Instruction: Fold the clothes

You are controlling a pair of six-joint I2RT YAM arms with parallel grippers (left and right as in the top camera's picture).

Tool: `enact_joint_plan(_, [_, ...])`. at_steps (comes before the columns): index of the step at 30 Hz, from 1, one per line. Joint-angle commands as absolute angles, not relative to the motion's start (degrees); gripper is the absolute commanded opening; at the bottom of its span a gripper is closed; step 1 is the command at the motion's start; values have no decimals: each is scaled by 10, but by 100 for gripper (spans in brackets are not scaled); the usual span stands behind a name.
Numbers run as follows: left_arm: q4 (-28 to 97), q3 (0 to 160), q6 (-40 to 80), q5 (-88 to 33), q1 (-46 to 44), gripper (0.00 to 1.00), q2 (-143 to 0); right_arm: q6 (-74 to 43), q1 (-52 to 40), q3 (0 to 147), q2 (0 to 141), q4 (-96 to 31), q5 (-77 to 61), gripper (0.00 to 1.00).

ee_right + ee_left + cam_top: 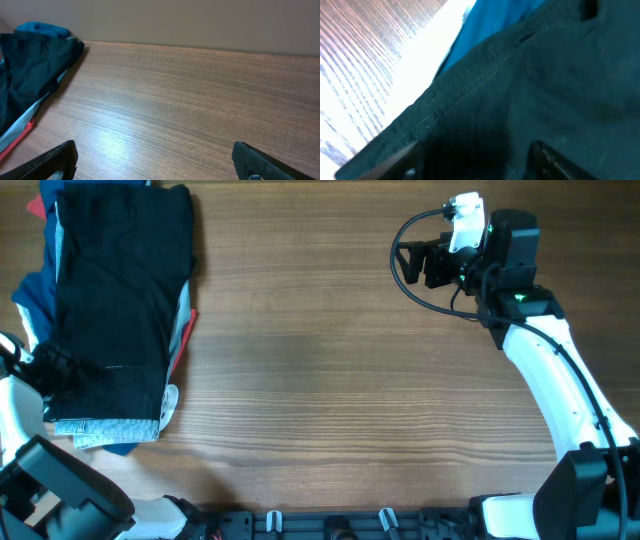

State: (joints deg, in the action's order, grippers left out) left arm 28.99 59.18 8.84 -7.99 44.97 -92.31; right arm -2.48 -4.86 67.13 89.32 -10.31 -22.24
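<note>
Black shorts (120, 280) lie folded flat at the far-left of the table (330, 380), on top of a pile of other clothes. Denim (105, 427) pokes out under their near end, and blue (30, 290) and red (186, 330) edges show along the sides.

L pincer (58, 368) sits at the shorts' near-left corner, right on the edge of the black cloth. In the L wrist view its fingers (547, 157) stand apart, w/ the shorts' stitched hem (450, 100) running just ahead and black fabric filling the gap between them. The cloth isn't actually pinched yet.

R pincer (425, 265) is well apart from the shorts, at the far-right of the table. It is spread wide w/ nothing in it and only bare wood below. From the R wrist cam the shorts (25, 75) show off to one side, beyond its fingers (50, 160).
</note>
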Motion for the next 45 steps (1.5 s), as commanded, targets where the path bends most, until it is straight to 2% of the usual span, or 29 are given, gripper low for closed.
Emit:
enact_joint_plan(1, [300, 599, 62, -61, 452, 52, -924, -17, -53, 687, 898, -104, -219, 100])
enact_joint_plan(3, [304, 599, 62, -62, 452, 39, -924, -17, -53, 687, 898, -104, -219, 100])
enact_joint_plan(6, [311, 599, 62, -58, 452, 33, -924, -17, -53, 687, 898, -104, -219, 100])
enact_joint_plan(8, [314, 599, 62, -53, 452, 23, -924, -17, -53, 687, 898, -104, -219, 100])
enact_joint_plan(9, [315, 599, 62, -53, 452, 11, -924, -17, -53, 687, 898, -104, -219, 100])
enact_joint_plan(10, [316, 599, 62, -53, 452, 4, -924, -17, -53, 687, 898, -104, -219, 100])
enact_joint_plan(11, [316, 599, 62, -53, 452, 4, -924, -17, -53, 687, 898, -104, -219, 100])
enact_joint_plan(14, [315, 599, 62, -51, 451, 4, -920, -17, -53, 687, 898, -104, -219, 100])
enact_joint_plan(15, [313, 600, 62, -46, 452, 16, -917, -17, -53, 687, 898, -104, -219, 100])
enact_joint_plan(16, [313, 600, 62, -42, 453, 46, -915, -17, -53, 687, 898, -104, -219, 100])
enact_joint_plan(17, [309, 601, 62, -38, 453, 62, -912, -17, -53, 687, 898, -104, -219, 100])
enact_joint_plan(18, [302, 601, 62, -35, 453, 75, -910, -17, -53, 687, 898, -103, -219, 100])
enact_joint_plan(20, [281, 601, 62, -35, 453, 83, -908, -17, -53, 687, 898, -103, -219, 100])
enact_joint_plan(28, [211, 601, 37, -37, 453, 79, -936, -17, -53, 687, 898, -103, -219, 100])
enact_joint_plan(35, [168, 601, -1, -114, 451, 75, -983, -16, -53, 687, 898, -101, -219, 100])
enact_joint_plan(40, [140, 601, -1, -128, 435, 65, -990, -16, -53, 687, 898, -101, -219, 100])
enact_joint_plan(45, [139, 601, 0, -128, 404, 50, -990, -16, -53, 687, 898, -101, -219, 100])
